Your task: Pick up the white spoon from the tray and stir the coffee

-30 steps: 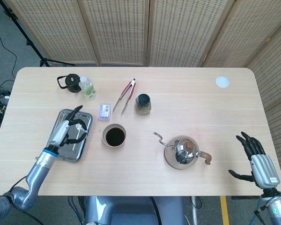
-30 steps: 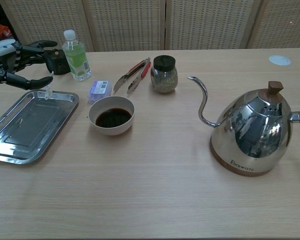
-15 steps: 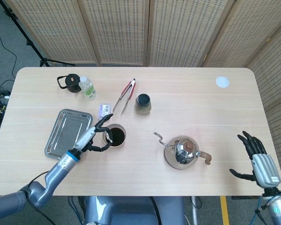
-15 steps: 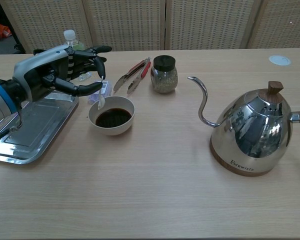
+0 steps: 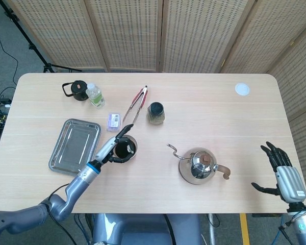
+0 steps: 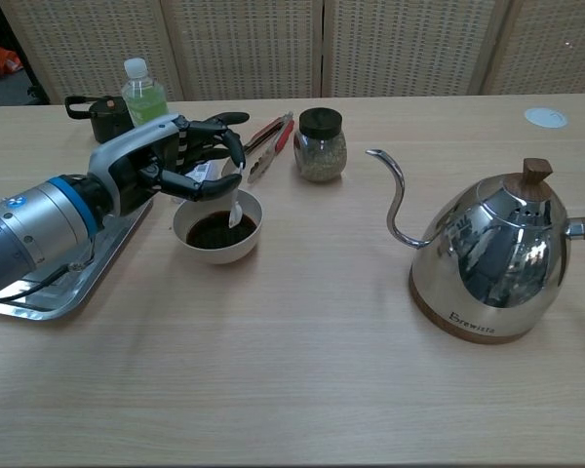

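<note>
Left hand (image 6: pixel 180 161) hangs over the coffee bowl (image 6: pixel 217 226), pinching the white spoon (image 6: pixel 235 207) between thumb and a finger, other fingers spread forward; spoon hangs down with its lower end inside the bowl rim, at or just above the dark coffee, contact with the liquid can't be told from either view. In the head view the left hand (image 5: pixel 113 146) covers the left part of the bowl (image 5: pixel 126 148), spoon itself too small to make out there. The bowl sits just right of the metal tray (image 5: pixel 75 145); in the chest view the left forearm lies across the tray's (image 6: pixel 41 304) middle and far part. Right hand (image 5: pixel 282 171) is at the far right table edge, well apart from everything, fingers spread and holding nothing; it is outside the chest view. Steel kettle (image 6: pixel 495 258) with wooden knob stands right of the bowl, spout pointing toward the bowl. Behind the bowl: glass jar with black lid (image 6: pixel 320 144), red-handled tongs (image 6: pixel 266 144) just left of it, a small purple packet (image 5: pixel 113 120) partly hidden behind the hand in the chest view. Back left: a plastic bottle (image 6: pixel 144 93) beside a black lidded pot (image 6: pixel 102 115). White disc (image 5: pixel 241 89) near the back right corner.
</note>
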{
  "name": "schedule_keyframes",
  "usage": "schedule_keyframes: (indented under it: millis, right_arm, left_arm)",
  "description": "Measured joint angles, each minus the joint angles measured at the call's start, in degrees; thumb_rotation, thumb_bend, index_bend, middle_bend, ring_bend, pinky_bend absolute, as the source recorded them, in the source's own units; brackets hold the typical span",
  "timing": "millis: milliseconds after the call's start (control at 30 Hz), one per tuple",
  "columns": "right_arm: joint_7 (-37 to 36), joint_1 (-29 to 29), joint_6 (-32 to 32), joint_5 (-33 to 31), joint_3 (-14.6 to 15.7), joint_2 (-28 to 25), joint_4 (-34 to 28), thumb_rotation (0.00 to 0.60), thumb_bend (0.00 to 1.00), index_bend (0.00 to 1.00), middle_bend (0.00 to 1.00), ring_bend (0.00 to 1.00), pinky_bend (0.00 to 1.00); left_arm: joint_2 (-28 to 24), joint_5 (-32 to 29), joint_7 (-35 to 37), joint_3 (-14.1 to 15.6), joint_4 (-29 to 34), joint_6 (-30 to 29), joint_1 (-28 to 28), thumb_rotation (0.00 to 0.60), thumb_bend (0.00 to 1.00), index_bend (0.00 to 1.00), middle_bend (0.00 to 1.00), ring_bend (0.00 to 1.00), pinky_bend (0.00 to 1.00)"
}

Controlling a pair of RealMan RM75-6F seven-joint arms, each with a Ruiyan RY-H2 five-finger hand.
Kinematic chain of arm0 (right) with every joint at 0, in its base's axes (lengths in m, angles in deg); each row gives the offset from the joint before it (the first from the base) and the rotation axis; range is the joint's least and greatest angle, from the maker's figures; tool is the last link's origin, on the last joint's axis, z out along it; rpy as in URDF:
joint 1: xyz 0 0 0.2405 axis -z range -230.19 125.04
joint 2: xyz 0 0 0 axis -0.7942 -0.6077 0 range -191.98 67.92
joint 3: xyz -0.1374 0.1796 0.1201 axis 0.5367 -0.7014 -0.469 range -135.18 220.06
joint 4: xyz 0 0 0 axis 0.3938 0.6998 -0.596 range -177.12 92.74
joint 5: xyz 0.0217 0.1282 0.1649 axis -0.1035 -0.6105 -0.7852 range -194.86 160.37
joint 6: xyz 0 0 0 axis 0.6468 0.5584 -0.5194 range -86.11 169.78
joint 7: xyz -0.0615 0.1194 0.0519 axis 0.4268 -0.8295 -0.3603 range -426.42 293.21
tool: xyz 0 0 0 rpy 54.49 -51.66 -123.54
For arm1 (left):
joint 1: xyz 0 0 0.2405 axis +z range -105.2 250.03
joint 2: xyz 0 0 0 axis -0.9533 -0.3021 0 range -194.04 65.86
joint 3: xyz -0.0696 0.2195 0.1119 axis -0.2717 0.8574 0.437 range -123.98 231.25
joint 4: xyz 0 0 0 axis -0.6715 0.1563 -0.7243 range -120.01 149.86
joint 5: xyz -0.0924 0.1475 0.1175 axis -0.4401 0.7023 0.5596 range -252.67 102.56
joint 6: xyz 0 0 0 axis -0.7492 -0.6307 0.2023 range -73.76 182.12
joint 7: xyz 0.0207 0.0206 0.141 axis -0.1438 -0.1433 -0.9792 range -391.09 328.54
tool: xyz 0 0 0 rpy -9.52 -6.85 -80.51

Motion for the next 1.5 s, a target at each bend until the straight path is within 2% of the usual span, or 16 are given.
schedule_keyframes:
  millis: [800, 1500]
  right_arm:
    - [-1.9, -0.4, -1.3, -0.8, -0.2, -0.3, 0.3, 0.600, 0.00, 0.00, 0.00, 0.00, 0.00]
    - [-2.7, -0.8, -2.2, -1.4, -0.4, -0.3, 0.6, 0.600, 0.00, 0.00, 0.00, 0.00, 0.00]
  left_arm:
    - [8.7, -0.7, 10.4, 1.8, -15.1, -2.2, -0.1, 0.600, 0.42, 0.68, 0.00, 0.00, 0.00]
    - [12.3, -1.3, 11.0, 0.6, -21.3, -2.0, -2.6, 0.600, 0.42, 0.68, 0.00, 0.00, 0.00]
